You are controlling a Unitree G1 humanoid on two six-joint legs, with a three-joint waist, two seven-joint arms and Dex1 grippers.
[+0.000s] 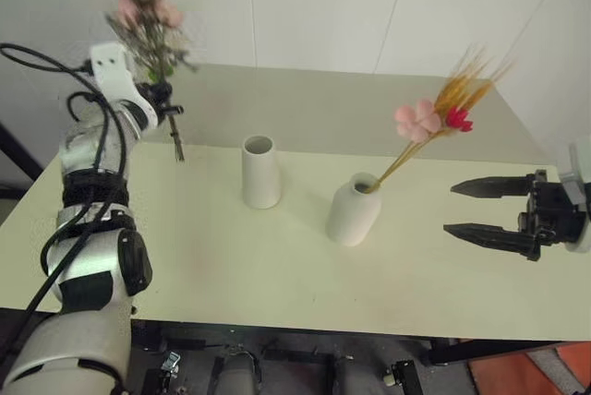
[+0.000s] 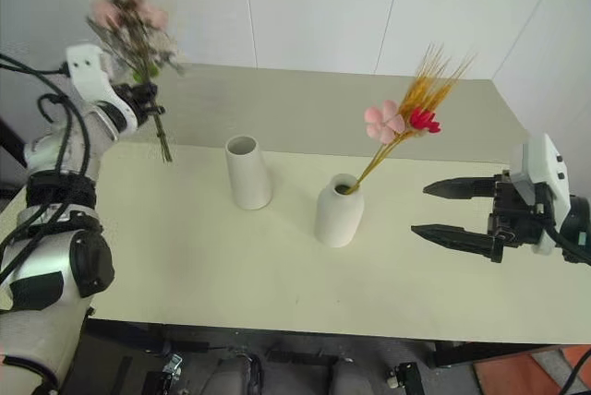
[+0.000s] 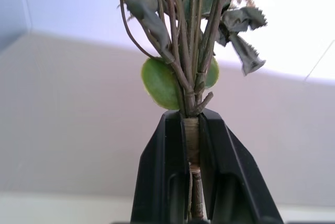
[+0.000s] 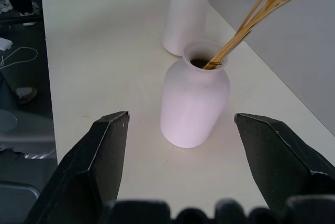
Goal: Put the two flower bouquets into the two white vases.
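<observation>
White cylinder vase (image 1: 260,172) stands empty, awaiting the rose bouquet (image 1: 148,21) clamped by its stems in the left gripper (image 1: 164,100) above-left; right gripper (image 1: 489,213) gapes beside the wheat-filled bottle vase (image 1: 353,210).

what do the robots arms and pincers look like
Both arms have white and silver-grey shells with black joint sections. Loose black cables loop along the left arm. The left pincer and right pincer each have two black, wedge-shaped fingers tapering to points, mounted on a black block with a white wrist housing.
</observation>
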